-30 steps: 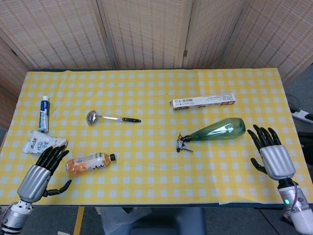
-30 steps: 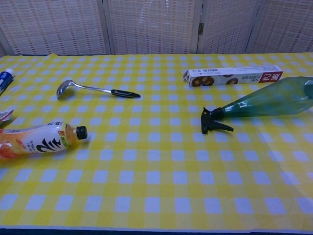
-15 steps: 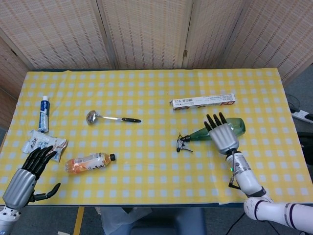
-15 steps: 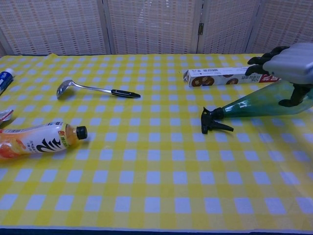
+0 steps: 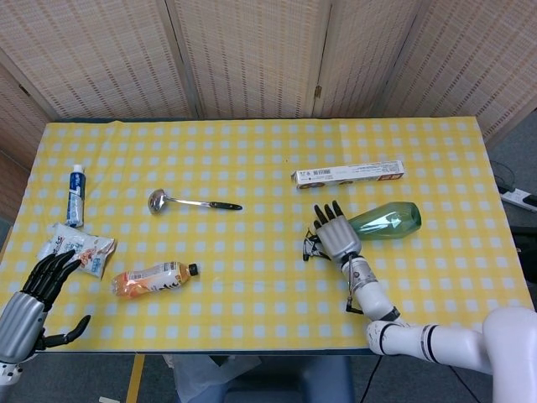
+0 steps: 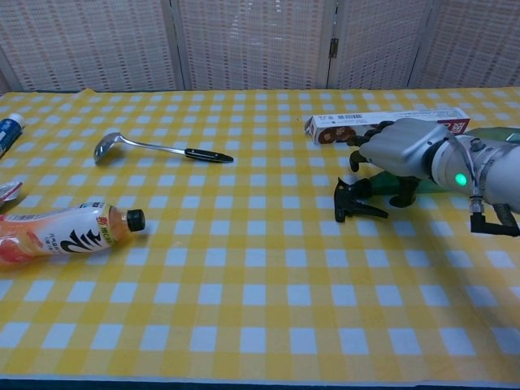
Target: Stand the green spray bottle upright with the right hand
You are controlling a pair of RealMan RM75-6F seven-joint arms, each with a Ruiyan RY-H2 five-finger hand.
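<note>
A: Head view first: where does the green spray bottle [image 5: 382, 221] lie?

B: On its side on the yellow checked tabletop [image 5: 252, 277], right of the middle, its wide base toward the right edge and its black trigger head [image 5: 312, 246] pointing left. A long flat box [image 5: 347, 174] lies just behind it.

A: And the right robot hand [image 5: 336, 232]?

B: It is over the narrow neck end of the bottle, back of the hand up, fingers [image 5: 324, 213] spread and reaching toward the box. In the chest view the right robot hand [image 6: 396, 152] arches over the neck, with the trigger head [image 6: 355, 201] showing just left of it and fingertips [image 6: 354, 161] curled down toward the bottle [image 6: 487, 138]. Whether the fingers actually press the plastic cannot be told from either view. The bottle is not lifted.

A: What about the left robot hand [image 5: 33, 290]?

B: It hangs at the near left corner of the tabletop, fingers apart, thumb out, holding nothing. The chest view does not show it.

A: Anything else on the cloth?

B: A ladle [image 5: 191, 201] lies left of the middle with its bowl to the left. An orange drink bottle [image 5: 154, 279] lies on its side nearer the front, black cap to the right. A crumpled white packet [image 5: 75, 246] sits beside it, and a blue-and-white tube [image 5: 75, 195] lies behind the packet near the left edge.
</note>
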